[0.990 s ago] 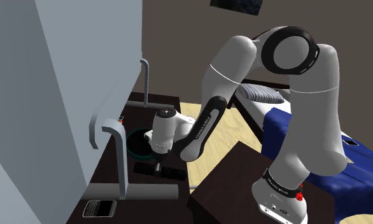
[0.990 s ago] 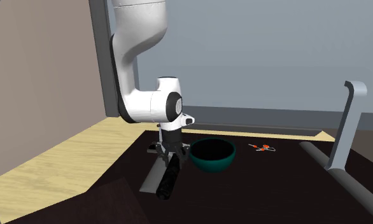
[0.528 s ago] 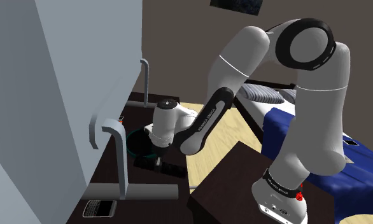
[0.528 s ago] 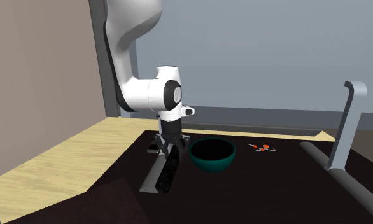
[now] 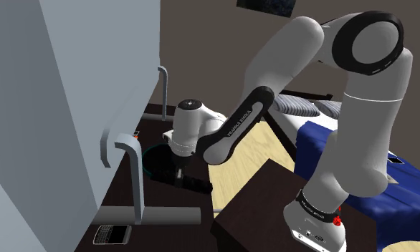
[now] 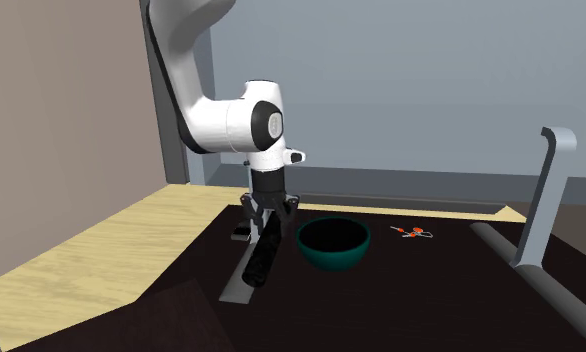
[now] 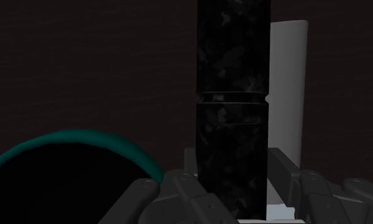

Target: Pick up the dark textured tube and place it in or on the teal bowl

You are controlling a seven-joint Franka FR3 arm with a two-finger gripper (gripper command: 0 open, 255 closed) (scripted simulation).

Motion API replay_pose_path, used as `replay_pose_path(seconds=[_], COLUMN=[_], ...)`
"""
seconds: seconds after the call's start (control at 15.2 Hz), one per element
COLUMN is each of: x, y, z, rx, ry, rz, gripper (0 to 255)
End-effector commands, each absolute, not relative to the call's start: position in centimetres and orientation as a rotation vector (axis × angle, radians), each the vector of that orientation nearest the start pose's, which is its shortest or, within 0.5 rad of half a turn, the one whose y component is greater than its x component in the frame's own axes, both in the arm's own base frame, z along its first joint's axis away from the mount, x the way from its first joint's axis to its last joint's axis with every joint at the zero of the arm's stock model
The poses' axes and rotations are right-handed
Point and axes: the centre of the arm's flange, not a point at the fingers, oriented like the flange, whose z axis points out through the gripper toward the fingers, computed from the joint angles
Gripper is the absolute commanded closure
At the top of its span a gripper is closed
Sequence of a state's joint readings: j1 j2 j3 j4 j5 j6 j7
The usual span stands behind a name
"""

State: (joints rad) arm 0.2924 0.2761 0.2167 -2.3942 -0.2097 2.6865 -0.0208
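The arm (image 5: 355, 136) is made of smooth, rounded white shells, with a broad black ring (image 5: 366, 43) at the joint in the shoulder view's upper right. A dark forearm band (image 5: 243, 120) carries small white lettering. The base collar (image 5: 312, 210) is lettered too, beside a red mark (image 5: 337, 220). The pincer (image 6: 266, 213) is all black and angular.
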Motion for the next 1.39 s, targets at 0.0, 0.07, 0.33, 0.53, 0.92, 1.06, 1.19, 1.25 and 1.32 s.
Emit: replay_pose_path(seconds=[0.0, 0.07, 0.33, 0.53, 0.92, 1.06, 1.19, 1.25, 1.32], x=[43.5, 43.5, 43.5, 43.5, 46.1, 48.7, 51.2, 52.5, 53.8], y=[25.3, 25.3, 25.3, 25.3, 24.8, 24.2, 23.6, 23.4, 23.1], z=[21.8, 22.3, 24.4, 26.0, 28.2, 28.4, 28.5, 28.6, 28.7], rx=[-2.972, -2.972, -2.972, -2.972, -2.972, -2.972, -2.972, -2.972, -2.972], ry=[-1.1, -1.1, -1.1, -1.1, -1.1, -1.1, -1.1, -1.1, -1.1], rz=[-0.056, -0.056, -0.056, -0.056, -0.056, -0.056, -0.056, -0.056, -0.056], gripper=[255, 255, 255, 255, 255, 255, 255, 255, 255])
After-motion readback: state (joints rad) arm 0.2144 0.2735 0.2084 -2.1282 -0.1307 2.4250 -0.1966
